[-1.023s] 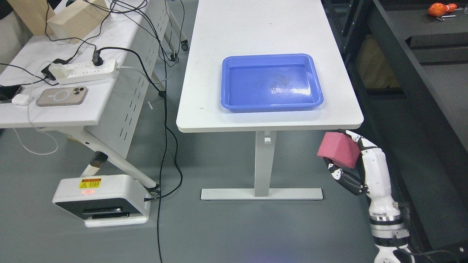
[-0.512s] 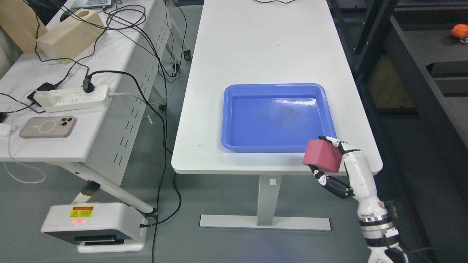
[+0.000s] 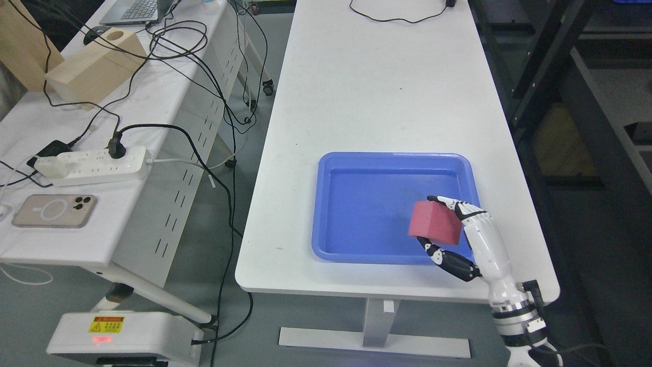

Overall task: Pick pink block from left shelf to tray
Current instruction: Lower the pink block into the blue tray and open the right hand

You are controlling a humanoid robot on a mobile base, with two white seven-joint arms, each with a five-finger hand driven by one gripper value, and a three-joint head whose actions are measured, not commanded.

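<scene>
With the right hand [image 3: 461, 234] clasping the pink block [image 3: 436, 223] above the blue tray's [image 3: 356, 160] near right corner, the placing goes best if the block is lowered flat, clear of the rim, before the fingers [image 3: 448, 202] let go.

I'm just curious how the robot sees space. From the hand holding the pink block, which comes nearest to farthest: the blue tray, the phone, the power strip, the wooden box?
From the right hand:
1. Blue tray, directly beneath it.
2. Power strip, on the left table.
3. Phone, on the left table, nearer its front edge.
4. Wooden box, far back left.
</scene>
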